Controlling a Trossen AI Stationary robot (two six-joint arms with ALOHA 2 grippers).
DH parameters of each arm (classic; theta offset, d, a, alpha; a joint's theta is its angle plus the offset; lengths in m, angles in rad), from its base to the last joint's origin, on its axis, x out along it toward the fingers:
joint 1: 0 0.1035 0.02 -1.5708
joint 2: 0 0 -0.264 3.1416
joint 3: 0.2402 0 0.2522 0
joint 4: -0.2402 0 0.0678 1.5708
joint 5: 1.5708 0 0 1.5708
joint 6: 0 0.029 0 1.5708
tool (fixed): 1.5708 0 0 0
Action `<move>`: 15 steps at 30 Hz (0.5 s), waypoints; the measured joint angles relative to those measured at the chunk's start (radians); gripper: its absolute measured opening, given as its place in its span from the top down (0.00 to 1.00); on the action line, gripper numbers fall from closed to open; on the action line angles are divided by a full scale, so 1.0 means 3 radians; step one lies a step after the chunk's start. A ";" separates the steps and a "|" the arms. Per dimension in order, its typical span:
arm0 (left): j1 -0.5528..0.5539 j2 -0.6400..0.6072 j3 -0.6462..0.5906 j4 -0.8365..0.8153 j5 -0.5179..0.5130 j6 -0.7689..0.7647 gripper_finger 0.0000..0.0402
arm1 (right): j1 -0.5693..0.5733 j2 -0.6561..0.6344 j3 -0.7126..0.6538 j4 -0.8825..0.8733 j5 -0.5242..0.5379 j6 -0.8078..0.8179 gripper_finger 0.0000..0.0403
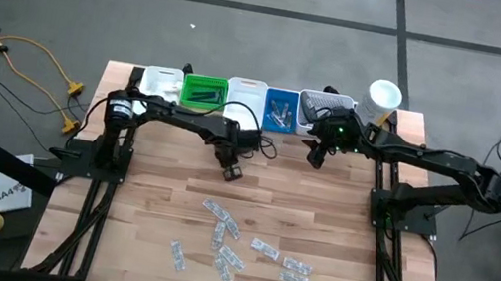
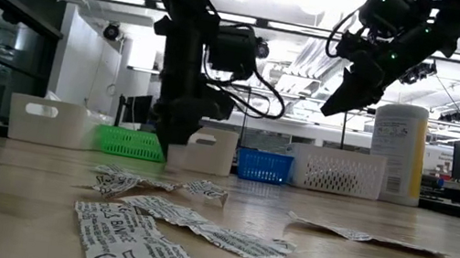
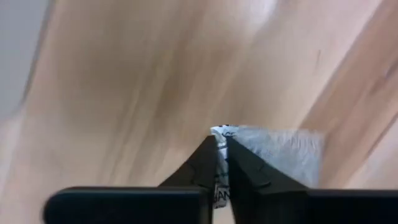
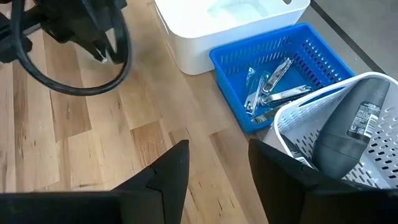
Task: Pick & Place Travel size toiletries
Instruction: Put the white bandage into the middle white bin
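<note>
Pick-and-place of travel toiletries, caught at the lifting-and-carrying step, by judgement. Left gripper (image 3: pixel 221 155) pinched fully together on a white printed sachet (image 3: pixel 273 152), thin crinkled foil clamped by its edge between the two dark wedge-shaped fingertips, the rest of the flat packet sticking out past the tips and hanging just over pale, smooth wood-grain planks. From above, same left gripper (image 1: pixel 232 170) poised midway across the table (image 1: pixel 140 204), well short of the row of bins along the far edge. Right gripper (image 4: pixel 214 165) raised and empty, jaws parted about halfway with nothing between them, bare butcher-block boards straight below the gap. Just beyond its tips, a blue mesh bin (image 4: pixel 323 46) of rigid plastic lattice holding shiny metal nail clippers (image 4: pixel 270 84); to one side of the jaws a white perforated basket (image 4: pixel 385 155) cradling a dark grey, smooth, rounded container (image 4: pixel 351 121); farther off a plain white solid-walled bin (image 4: pixel 205 37). Remaining loose sachets (image 1: pixel 234 244), flat, rectangular, wrinkled, black-on-white print, scattered on the near half of the table, well apart from both grippers. Green basket (image 1: pixel 204 90) and a tall white canister (image 1: pixel 382 96) also in the far row. Next move, judged: carrying the held sachet over the correct bin, keeping the pinch firm since the foil is thin and slippery, then parting the jaws above it.
</note>
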 joint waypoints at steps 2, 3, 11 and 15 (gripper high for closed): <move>0.0000 -0.0068 -0.0008 -0.0036 -0.0029 0.0063 0.98 | 0.0001 0.0000 0.0000 0.0000 0.0000 0.0000 0.61; -0.0001 -0.0121 -0.0009 -0.0084 -0.0071 0.0103 0.98 | 0.0001 0.0000 0.0000 -0.0003 0.0000 0.0000 0.61; 0.0019 -0.0795 -0.0007 -0.0256 -0.0500 0.0513 0.99 | 0.0000 0.0000 0.0000 -0.0063 -0.0001 -0.0010 0.62; 0.0106 -0.1133 0.0002 -0.0095 -0.1033 0.0786 1.00 | 0.0000 0.0000 0.0000 -0.0065 0.0026 -0.0048 0.62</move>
